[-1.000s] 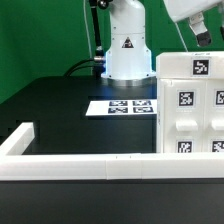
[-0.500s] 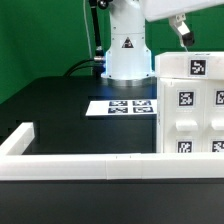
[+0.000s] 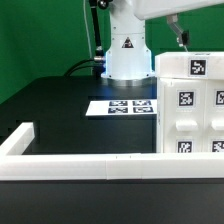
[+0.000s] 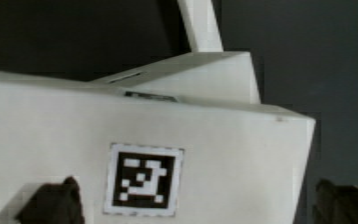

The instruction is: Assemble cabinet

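The cabinet (image 3: 190, 110) is a large white box with black-and-white tags, standing at the exterior view's right against the rail. My gripper (image 3: 180, 33) hangs just above its top far edge. In the wrist view the cabinet (image 4: 194, 110) fills much of the picture, with one tag (image 4: 144, 180) on its face. My gripper (image 4: 197, 205) is open and empty. Its dark fingertips (image 4: 51, 200) stand wide apart on either side of the white face. They do not touch it.
A long low white L-shaped rail (image 3: 80, 165) runs along the table's near side and turns back at the exterior view's left. The marker board (image 3: 125, 106) lies flat before the robot base (image 3: 125, 45).
The gripper has turned in place above the cabinet's top. The cabinet has not moved.
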Action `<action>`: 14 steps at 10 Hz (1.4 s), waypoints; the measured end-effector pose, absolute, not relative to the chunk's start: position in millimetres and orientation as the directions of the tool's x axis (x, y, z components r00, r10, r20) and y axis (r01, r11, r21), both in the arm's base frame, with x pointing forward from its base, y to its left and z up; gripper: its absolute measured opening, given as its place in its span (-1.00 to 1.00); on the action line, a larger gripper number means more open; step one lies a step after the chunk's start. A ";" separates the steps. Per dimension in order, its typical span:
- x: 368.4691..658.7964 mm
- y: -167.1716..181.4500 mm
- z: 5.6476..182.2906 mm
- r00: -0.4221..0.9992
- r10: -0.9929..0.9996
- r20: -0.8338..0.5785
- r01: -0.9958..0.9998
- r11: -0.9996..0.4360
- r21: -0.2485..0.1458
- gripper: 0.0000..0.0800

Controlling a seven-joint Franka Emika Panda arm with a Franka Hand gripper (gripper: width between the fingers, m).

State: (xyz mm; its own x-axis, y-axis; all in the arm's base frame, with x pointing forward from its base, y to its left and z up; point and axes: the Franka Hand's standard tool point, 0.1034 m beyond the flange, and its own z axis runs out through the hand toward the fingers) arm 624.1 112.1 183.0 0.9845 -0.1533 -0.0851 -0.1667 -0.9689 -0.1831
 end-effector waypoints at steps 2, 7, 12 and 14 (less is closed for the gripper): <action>624.2 108.3 183.6 0.993 0.110 -0.043 0.104 -0.986 -0.131 0.62; 627.2 112.3 179.3 0.765 0.643 -0.033 0.641 -0.765 -0.061 0.62; 623.2 105.0 163.7 0.467 0.884 0.002 0.883 -0.467 -0.045 0.62; 619.2 103.6 154.3 0.472 0.882 0.001 0.881 -0.471 -0.048 0.62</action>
